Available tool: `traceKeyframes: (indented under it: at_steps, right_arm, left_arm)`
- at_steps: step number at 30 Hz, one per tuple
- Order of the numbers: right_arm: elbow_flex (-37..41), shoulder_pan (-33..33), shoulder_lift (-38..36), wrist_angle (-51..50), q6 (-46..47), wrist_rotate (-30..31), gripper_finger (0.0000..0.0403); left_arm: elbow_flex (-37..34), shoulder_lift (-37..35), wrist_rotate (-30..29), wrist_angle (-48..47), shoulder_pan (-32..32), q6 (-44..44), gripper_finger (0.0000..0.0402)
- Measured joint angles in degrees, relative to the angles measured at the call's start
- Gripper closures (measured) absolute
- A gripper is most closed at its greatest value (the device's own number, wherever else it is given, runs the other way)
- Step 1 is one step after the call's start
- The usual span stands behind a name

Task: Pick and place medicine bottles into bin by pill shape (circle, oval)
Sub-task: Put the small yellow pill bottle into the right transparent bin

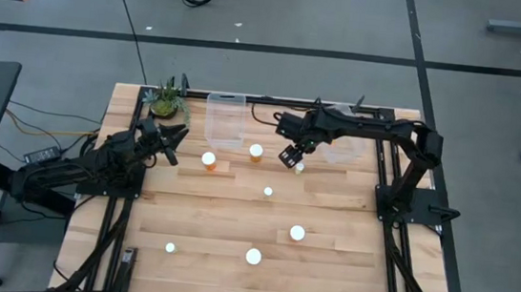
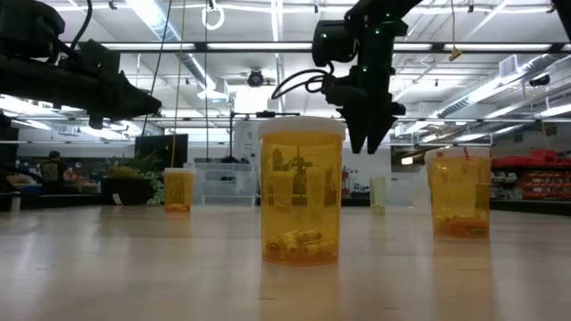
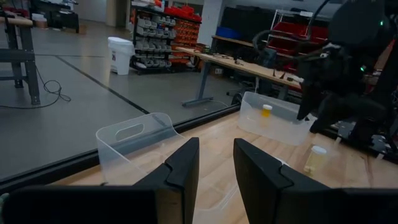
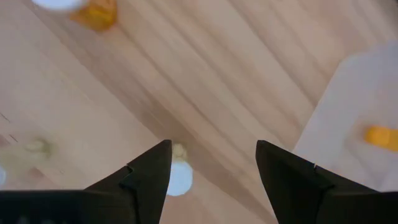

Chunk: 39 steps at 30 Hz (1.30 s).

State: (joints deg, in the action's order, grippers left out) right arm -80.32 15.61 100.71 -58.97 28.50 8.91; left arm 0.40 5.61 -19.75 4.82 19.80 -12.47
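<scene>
Nearest the low camera, an orange bottle [image 2: 301, 192] stands capped, pills at its bottom. Overhead, the right claw [image 1: 291, 158] hangs open above a small pale bottle [image 1: 299, 168] at its 4 o'clock, near the right bin [image 1: 342, 152]. Off-center fingers could tip it. The left claw [image 1: 173, 138] waits partly open by the plant [image 1: 166, 100].

Grey floor [image 1: 349, 20], perhaps concrete

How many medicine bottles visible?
8 bottles. On the table: two by the left bin, one below the right hand, one mid-table, three toward the front. One in the right bin; more may be hidden.
</scene>
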Motion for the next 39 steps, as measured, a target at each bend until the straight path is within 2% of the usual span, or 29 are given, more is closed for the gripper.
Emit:
traceKeyframes:
  at_steps: [13,24,35,39]
  right_arm:
    - [7.3,-1.1,0.0,5.9,2.9,-4.2,0.0162]
    - [8.6,-3.9,0.0,7.7,5.6,-3.6,0.0162]
    - [13.2,-3.9,0.0,13.1,6.0,-3.3,0.0162]
    - [13.6,-3.8,0.0,13.2,6.0,-3.4,0.0174]
  left_arm:
    - [0.0,0.0,0.0,0.0,0.0,0.0,0.0294]
    - [0.0,0.0,0.0,0.0,0.0,0.0,0.0294]
    - [0.0,0.0,0.0,0.0,0.0,0.0,0.0294]
    - [0.0,0.0,0.0,0.0,0.0,0.0,0.0294]
